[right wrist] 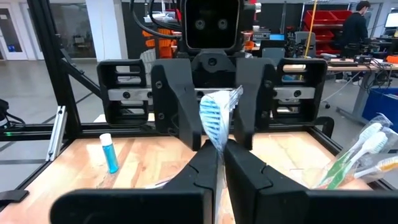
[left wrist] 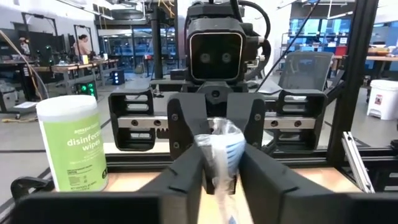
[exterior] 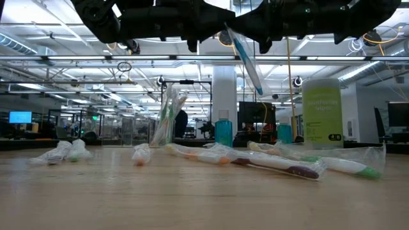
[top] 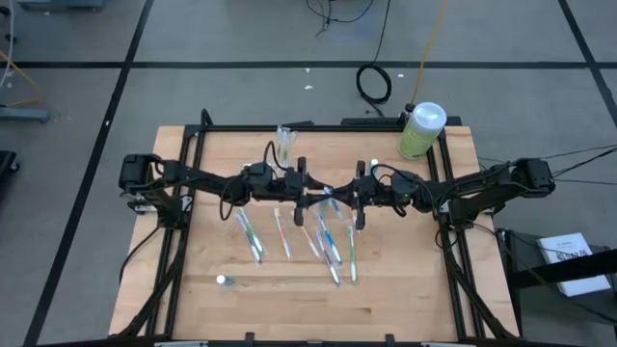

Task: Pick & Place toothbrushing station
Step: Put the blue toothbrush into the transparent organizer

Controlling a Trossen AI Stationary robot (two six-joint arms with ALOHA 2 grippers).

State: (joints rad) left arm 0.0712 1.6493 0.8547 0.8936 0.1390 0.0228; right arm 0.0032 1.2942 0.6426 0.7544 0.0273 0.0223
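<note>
A toothbrush in clear plastic wrap (exterior: pixel 246 61) with a blue-and-white head hangs slanted above the table's middle, between my two grippers. My left gripper (top: pixel 307 198) and my right gripper (top: pixel 334 200) face each other tip to tip, both shut on it. The toothbrushing station (top: pixel 285 144), a clear holder with brushes standing in it, stands upright on its base at the far middle of the table; it also shows in the low view (exterior: pixel 167 118). My left gripper has the wrapped toothbrush (left wrist: pixel 219 163) between its two fingers; the wrap fills the gap. The fingers come level from the table's left. The brush is clear of the table. My right gripper pinches the toothbrush just below its bristled head (right wrist: pixel 217 142) between its two fingertips, which are almost together. The fingers come level from the table's right. The head (right wrist: pixel 214 112) stands up past the fingertips, and the brush is clear of the table.
Several wrapped toothbrushes (top: pixel 289 236) lie on the table under and in front of the grippers, also seen in the low view (exterior: pixel 275 163). A green wipes bottle (top: pixel 421 130) stands at the far right corner. A small blue tube (top: pixel 224 280) stands near the front left.
</note>
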